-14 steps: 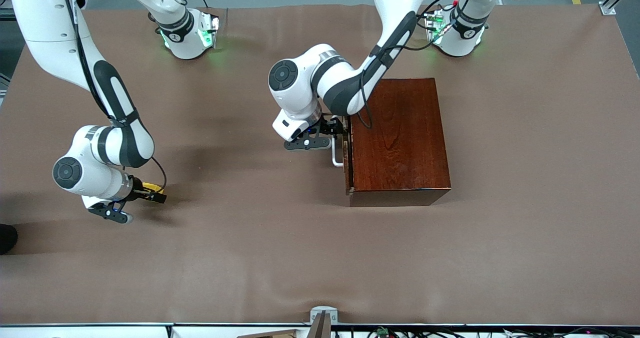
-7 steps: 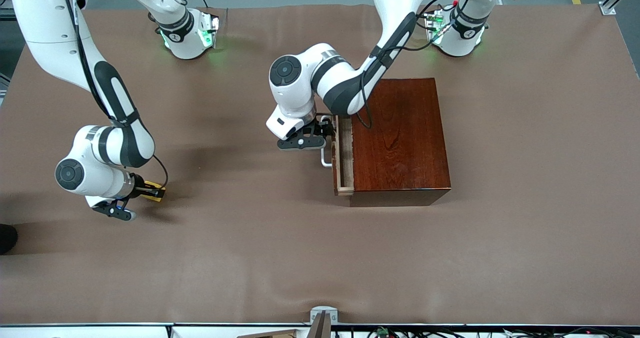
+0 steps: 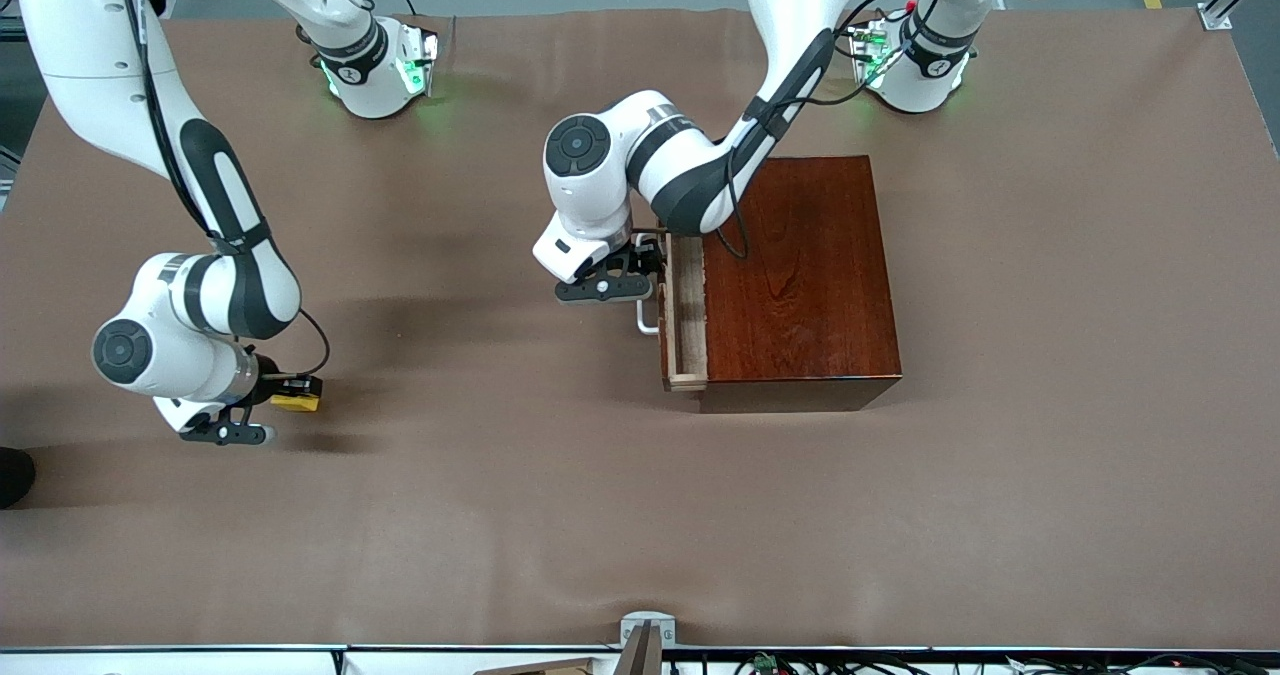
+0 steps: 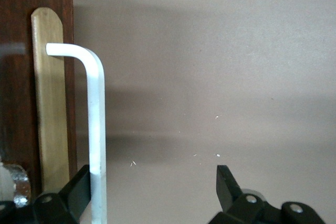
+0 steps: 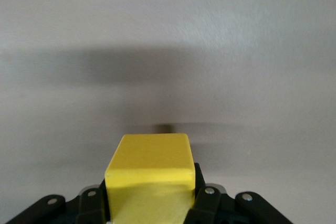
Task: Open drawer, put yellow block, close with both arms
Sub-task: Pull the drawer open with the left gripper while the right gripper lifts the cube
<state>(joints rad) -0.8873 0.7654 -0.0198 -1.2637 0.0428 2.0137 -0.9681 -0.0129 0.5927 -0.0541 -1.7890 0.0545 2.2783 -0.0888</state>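
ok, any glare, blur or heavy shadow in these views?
Front view: sharp; soft arm shadows on the brown table, sheen on the wooden box top. Left wrist view: handle sharp, broad shadow band on the table. Right wrist view: yellow block crisp, table soft with a dark shadow band above it.

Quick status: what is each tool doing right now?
Left tool: open, white handle between its fingers.
Right tool: shut on the yellow block.
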